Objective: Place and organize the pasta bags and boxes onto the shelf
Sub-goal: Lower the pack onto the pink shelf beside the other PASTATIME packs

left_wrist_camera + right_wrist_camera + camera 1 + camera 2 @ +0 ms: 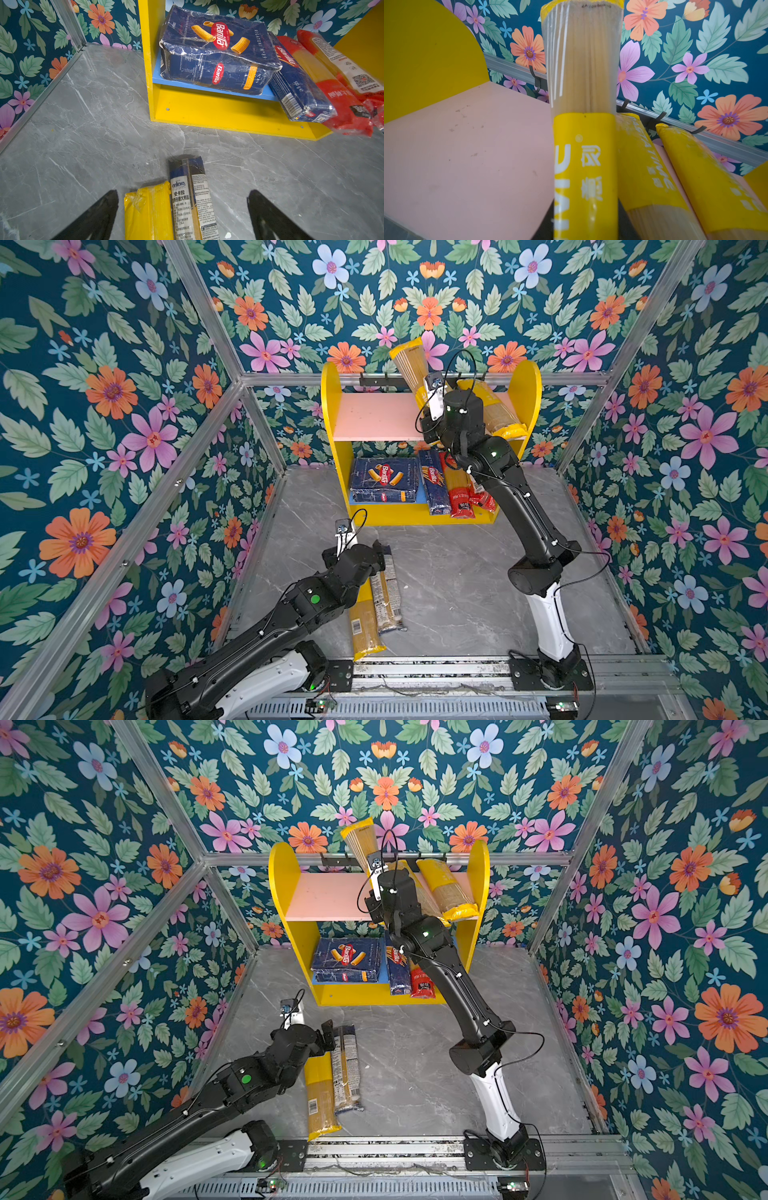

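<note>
My right gripper (430,433) is shut on a yellow spaghetti bag (583,155), which tilts up over the pink upper board (374,414) of the yellow shelf (332,406). Two more yellow bags (643,166) lie side by side on that board at its right end. On the blue lower board lie the wide Barilla box (218,54), the narrow Barilla box (297,89) and two red bags (336,97). My left gripper (182,192) hangs open over the floor. A yellow bag (147,214) and a navy bag (187,203) lie on the floor below it.
The black hook rail (386,379) runs along the back of the shelf, above the pink board. Floral walls with aluminium frame bars (257,431) enclose the grey marble floor (449,580). The right arm reaches across the shelf's front right.
</note>
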You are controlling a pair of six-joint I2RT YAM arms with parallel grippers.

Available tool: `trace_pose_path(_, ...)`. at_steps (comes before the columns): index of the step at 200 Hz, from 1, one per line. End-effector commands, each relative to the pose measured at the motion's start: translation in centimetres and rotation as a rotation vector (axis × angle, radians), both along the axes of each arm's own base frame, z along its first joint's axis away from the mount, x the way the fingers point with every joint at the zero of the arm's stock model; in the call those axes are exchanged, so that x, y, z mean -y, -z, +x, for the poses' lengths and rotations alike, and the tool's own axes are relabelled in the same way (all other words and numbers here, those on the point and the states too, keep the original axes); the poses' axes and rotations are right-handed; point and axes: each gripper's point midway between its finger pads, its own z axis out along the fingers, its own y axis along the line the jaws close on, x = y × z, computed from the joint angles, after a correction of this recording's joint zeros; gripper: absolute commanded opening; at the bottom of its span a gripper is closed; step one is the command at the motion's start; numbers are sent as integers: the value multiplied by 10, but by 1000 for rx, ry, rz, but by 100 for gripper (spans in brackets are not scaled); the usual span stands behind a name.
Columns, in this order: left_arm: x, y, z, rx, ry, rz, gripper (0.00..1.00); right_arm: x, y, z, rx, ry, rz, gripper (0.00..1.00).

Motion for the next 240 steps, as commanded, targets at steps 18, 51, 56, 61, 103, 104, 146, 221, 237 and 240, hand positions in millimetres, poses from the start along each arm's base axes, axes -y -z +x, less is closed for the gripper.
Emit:
trace_pose_path(18,-2,-8,1,23,-13,-11,99,10,-35,-15,61,-5,67,23)
trace_pose_path(51,-3,-10,0,24,-11,-24,99,9,-33,-17,48,-18,62,27)
trace_pose_path(56,-3,-9,0,22,-12,-25,99,9,-32,-17,47,-20,62,29)
trace_pose_path(61,-3,-9,0,22,-10,-26,99,9,-32,-17,44,-20,62,30)
trace_pose_path(103,-7,-8,-2,20,-21,-28,99,7,-25,-13,35,-16,56,62)
trace_pose_path(104,-7,-8,-2,20,-22,-28,100,6,-26,-13,35,-18,57,62)
trace_pose_path(146,-10,-8,-4,17,-34,-32,99,6,-32,-17,45,-38,70,67)
trace_pose_path(221,-17,-6,-12,10,-40,-66,99,10,-45,-61,10,-83,62,78)
trace_pose_path(237,-19,-1,-14,0,-45,-71,100,6,-42,-79,-3,-88,26,82)
trace_pose_path(240,-19,0,-14,-2,-46,-72,99,6,-41,-82,-6,-86,18,82)
